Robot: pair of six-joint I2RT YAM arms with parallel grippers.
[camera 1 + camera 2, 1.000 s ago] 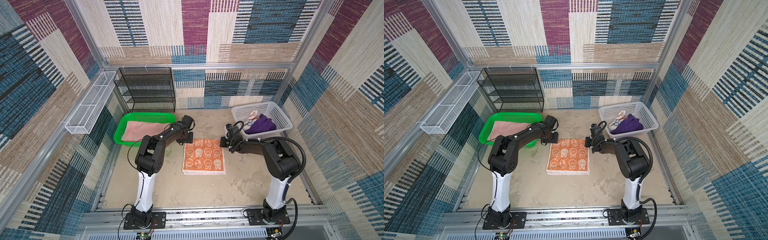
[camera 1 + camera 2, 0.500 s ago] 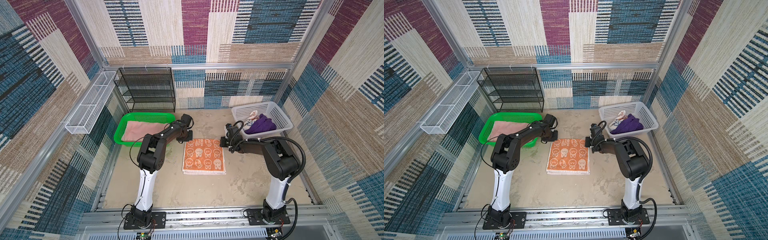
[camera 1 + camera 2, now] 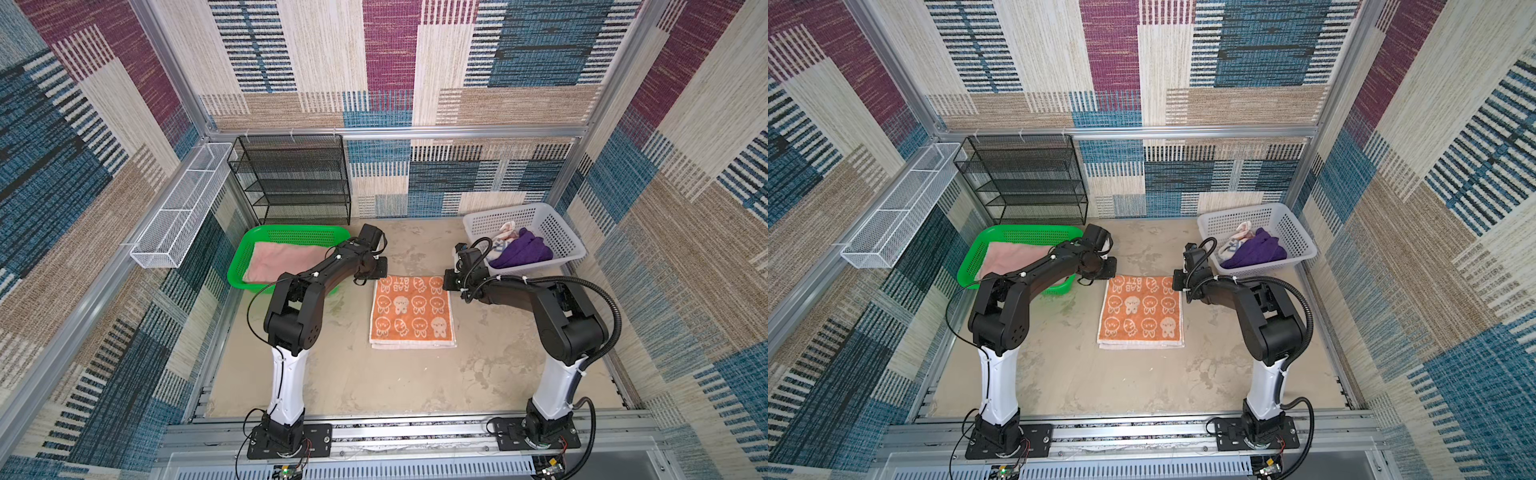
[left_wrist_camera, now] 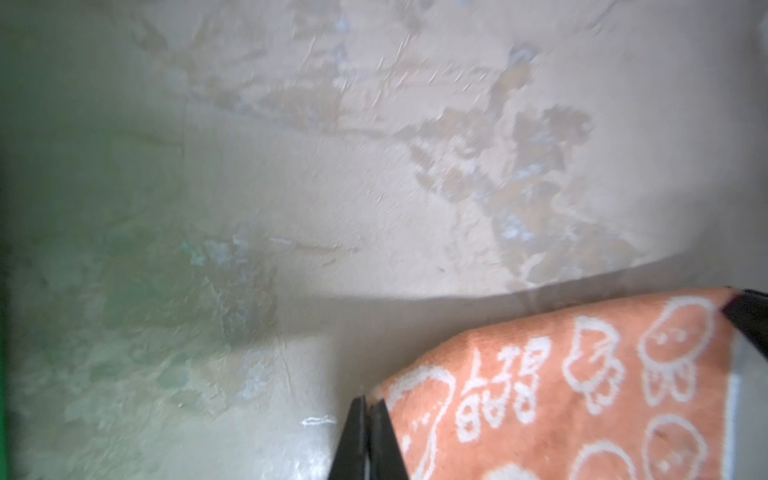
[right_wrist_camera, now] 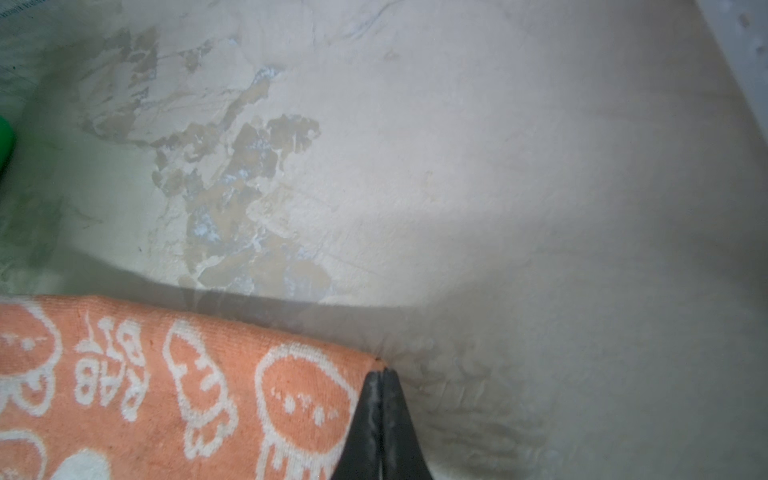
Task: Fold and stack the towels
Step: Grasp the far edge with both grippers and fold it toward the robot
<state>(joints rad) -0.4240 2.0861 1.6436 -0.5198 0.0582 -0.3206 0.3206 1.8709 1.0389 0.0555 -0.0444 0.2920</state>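
Note:
The orange towel (image 3: pixel 411 309) with white cartoon faces lies folded flat mid-table in both top views. My left gripper (image 4: pixel 368 401) is shut on its far left corner, and a bit of cloth shows between the tips. My right gripper (image 5: pixel 380 372) is shut on the far right corner. The towel's far edge (image 5: pixel 249 324) casts a shadow on the table under it. A pink towel (image 3: pixel 282 262) lies in the green basket (image 3: pixel 291 230). The purple towel (image 3: pixel 521 251) and a cream printed towel (image 3: pixel 505 235) sit crumpled in the white basket (image 3: pixel 569 249).
A black mesh shelf rack (image 3: pixel 295 178) stands at the back left, behind the green basket. A white wire tray (image 3: pixel 178 208) hangs on the left wall. The green basket is close to the left arm, the white basket close behind the right gripper.
The left gripper's jaws have closed on the orange towel's far left corner. The right gripper has stayed shut on the other far corner, and the towel has shifted slightly to the right.

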